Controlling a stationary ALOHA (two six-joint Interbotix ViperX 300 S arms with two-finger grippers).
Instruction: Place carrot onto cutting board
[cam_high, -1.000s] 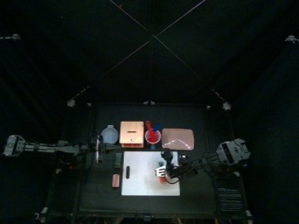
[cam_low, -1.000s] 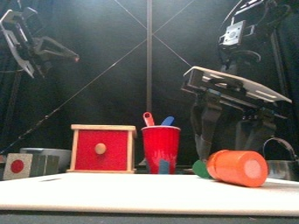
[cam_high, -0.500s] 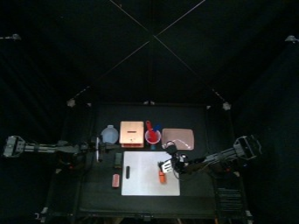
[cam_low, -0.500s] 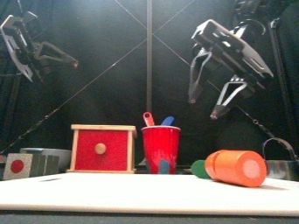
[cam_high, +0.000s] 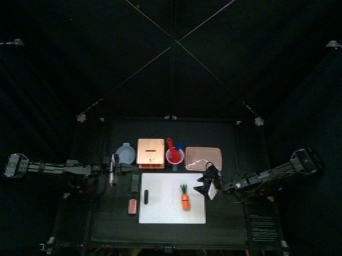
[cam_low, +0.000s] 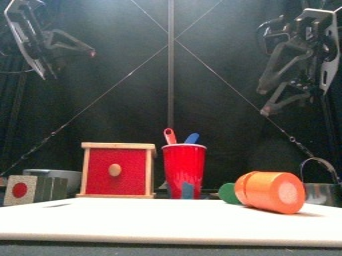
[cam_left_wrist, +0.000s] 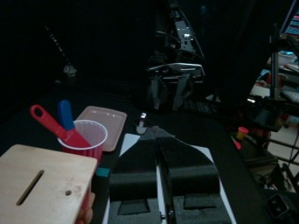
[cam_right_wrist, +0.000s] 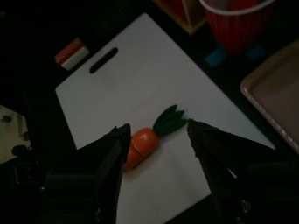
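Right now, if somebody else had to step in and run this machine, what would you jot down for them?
Right gripper: open, empty, raised above the cutting board.
Left gripper: off the board's left side, holding nothing; I can't tell if its jaws are open.
The carrot lies flat on the white cutting board, right of its middle, free of both grippers.
Done: carrot placed on board.
Left: nothing but parking the arms, as far as I can see.

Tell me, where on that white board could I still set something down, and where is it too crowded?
The cutting board is mostly bare: only the carrot lies on it, right of its middle. Free patches are the near strip below the carrot and the stretch between the carrot and the board's handle slot. Behind the board it is crowded: the wooden box, red cup and tan square stand in a row.
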